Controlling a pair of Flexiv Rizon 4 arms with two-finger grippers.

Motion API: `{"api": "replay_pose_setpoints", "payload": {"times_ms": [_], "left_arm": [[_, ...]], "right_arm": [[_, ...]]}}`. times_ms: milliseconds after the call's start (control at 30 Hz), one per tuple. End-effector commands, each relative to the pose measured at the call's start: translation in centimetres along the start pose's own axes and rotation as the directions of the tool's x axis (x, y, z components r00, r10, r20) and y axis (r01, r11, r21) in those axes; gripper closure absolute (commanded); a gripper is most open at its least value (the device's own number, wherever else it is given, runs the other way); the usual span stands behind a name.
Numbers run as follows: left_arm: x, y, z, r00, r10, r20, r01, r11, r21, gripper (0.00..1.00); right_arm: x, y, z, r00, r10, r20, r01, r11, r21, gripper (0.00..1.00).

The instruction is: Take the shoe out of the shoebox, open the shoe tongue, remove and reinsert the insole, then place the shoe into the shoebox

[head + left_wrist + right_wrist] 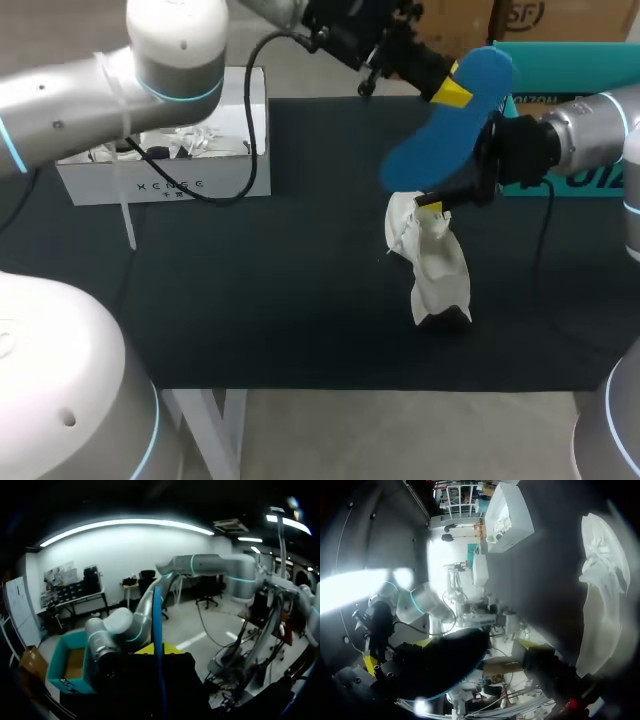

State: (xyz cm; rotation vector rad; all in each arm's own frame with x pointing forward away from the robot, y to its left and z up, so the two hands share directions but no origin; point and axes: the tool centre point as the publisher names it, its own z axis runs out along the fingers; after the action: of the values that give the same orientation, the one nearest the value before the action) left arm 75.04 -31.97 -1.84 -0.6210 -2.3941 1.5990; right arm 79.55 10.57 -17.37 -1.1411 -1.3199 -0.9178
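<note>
Judging by the blue insole clamped aloft in the left gripper, removal looks done. The right gripper is open by the shoe standing on the counter, so reinsertion and return to the shoebox remain.

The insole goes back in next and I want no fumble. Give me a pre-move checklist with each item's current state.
1. Insole fully out of the shoe: ok, it is held in the air above it.
2. Left gripper shut on insole: ok, at its upper end.
3. Right gripper hold on shoe: not ok; it is open at the shoe's top end.
4. Shoe tongue open: cannot tell.
5. Shoebox well aside of the shoe: ok.
</note>
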Motion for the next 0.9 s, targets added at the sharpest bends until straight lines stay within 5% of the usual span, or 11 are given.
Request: {"api": "replay_pose_setpoints", "payload": {"times_ms": [33, 233, 900], "left_arm": [[-1.2, 0.3, 0.9, 0.999, 0.030, -0.018, -0.031, 0.998, -0.054, 1.00], [-2.3, -0.3, 0.7, 0.997, -0.074, -0.038, 0.074, 0.997, -0.001, 1.00], [-2.3, -0.3, 0.7, 0.997, -0.074, -0.038, 0.074, 0.997, -0.001, 1.00]], "right_arm": [[0.0, 0.0, 0.1, 1.000, 0.000, 0.001, 0.000, 1.000, -0.001, 0.00], [0.0, 0.0, 0.1, 1.000, 0.000, 0.001, 0.000, 1.000, -0.001, 0.00], [0.0, 0.0, 0.1, 1.000, 0.000, 0.001, 0.000, 1.000, -0.001, 0.00]]}}
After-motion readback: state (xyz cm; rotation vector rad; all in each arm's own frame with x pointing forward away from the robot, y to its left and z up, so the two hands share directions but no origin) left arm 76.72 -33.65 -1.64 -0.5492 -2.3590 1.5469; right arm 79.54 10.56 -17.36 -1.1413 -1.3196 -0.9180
